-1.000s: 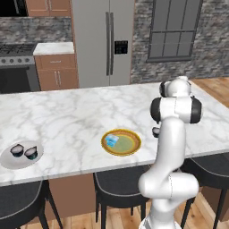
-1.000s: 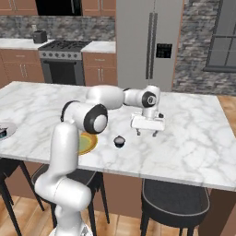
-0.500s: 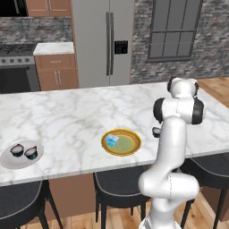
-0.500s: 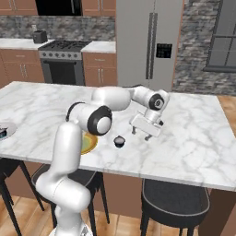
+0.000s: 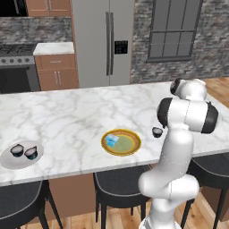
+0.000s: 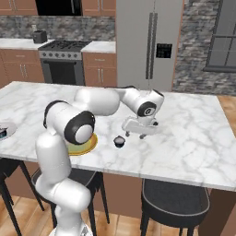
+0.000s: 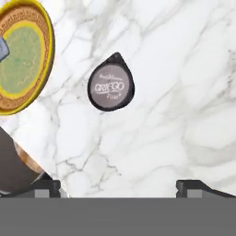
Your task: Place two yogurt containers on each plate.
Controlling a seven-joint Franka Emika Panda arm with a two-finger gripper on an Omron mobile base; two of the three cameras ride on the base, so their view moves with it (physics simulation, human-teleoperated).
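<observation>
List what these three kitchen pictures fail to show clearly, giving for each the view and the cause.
- Gold-rimmed plate, right base view: largely behind the arm's elbow.
- Light blue yogurt container, hand view: cut by the left edge.
- Grey-white plate, right base view: cut by the left edge.
- Dark yogurt container, left base view: too small to read its lid.
- Gripper, right base view: the jaws are too small to judge their gap.

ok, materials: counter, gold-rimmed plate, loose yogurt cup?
Counter: looks like polished marble, white with grey veins.
Gold-rimmed plate: probably glazed ceramic, patterned gold band, matte green centre.
Yogurt cup: likely dark plastic with a grey printed foil lid.
</observation>
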